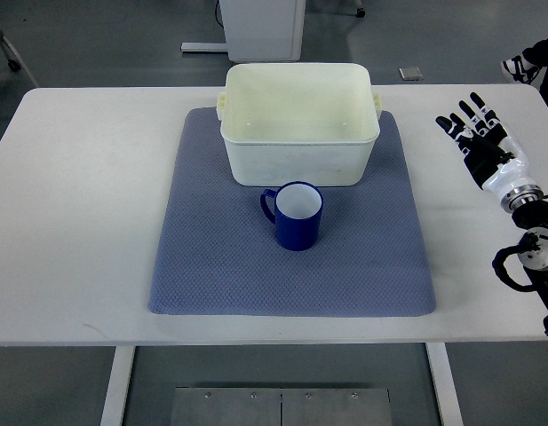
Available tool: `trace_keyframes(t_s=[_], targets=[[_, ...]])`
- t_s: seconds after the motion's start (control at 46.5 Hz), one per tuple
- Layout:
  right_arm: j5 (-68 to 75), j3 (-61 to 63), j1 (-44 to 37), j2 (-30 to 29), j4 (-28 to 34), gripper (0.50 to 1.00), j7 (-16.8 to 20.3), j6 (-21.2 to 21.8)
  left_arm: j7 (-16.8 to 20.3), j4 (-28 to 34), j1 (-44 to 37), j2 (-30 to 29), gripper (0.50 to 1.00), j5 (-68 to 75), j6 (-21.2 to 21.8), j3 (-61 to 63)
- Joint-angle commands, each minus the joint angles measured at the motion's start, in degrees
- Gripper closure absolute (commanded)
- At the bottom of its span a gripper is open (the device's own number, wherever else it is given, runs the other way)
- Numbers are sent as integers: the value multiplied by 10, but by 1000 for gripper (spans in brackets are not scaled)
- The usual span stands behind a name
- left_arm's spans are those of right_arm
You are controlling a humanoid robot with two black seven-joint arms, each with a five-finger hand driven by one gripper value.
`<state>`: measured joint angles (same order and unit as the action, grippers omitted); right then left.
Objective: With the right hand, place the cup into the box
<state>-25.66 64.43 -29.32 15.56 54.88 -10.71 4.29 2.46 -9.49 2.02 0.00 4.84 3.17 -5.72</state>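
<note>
Blue cup (296, 217) upright on mat (211, 266) just before box (300, 124); right hand (483, 139) well apart, fingers spread, empty.

Lab or test room, by the look of it: my white worktable (78, 222) stands on grey floor (105, 44), white cabinet base (265, 27) behind, metal floor plate (282, 406) below.
</note>
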Motion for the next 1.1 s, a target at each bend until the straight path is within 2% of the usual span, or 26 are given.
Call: trace_keyframes(t_s=[0.0,0.731,1.074], targets=[[0,1,0,2,0,500,-2,7,0,0,0,0,500,0,0,0],[0,8,5,10,-12,500,-17,2,0,0,0,0,500,0,0,0],[0,1,4,32,-7,500,-12,20,0,0,0,0,500,0,0,0]])
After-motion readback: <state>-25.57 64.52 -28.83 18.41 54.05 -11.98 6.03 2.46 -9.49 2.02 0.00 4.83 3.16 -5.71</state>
